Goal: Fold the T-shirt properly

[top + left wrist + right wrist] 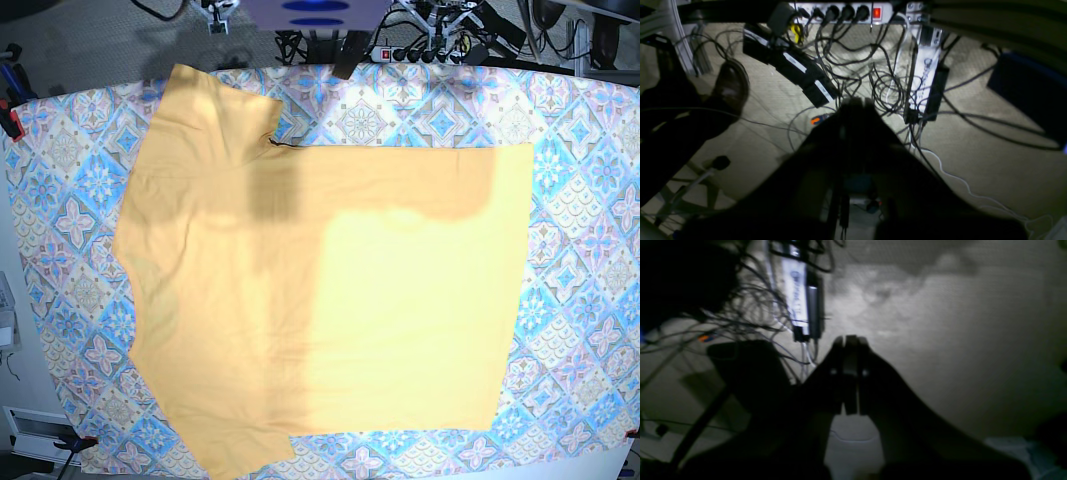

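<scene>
Big yellow-orange cotton T-shirt [320,300] lies flat on patterned tabletop [585,200], ready for your first fold. Left fingers [857,103], right fingers [850,340] pressed together, holding nothing, moving high over floor.

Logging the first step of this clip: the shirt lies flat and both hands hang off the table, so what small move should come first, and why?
Probably bring one arm in over the table toward a sleeve. The T-shirt lies spread flat on the tablecloth, unfolded, with no arm above it. The left hand and right hand are both shut and pointed at the floor, so nothing can be gripped yet.
</scene>
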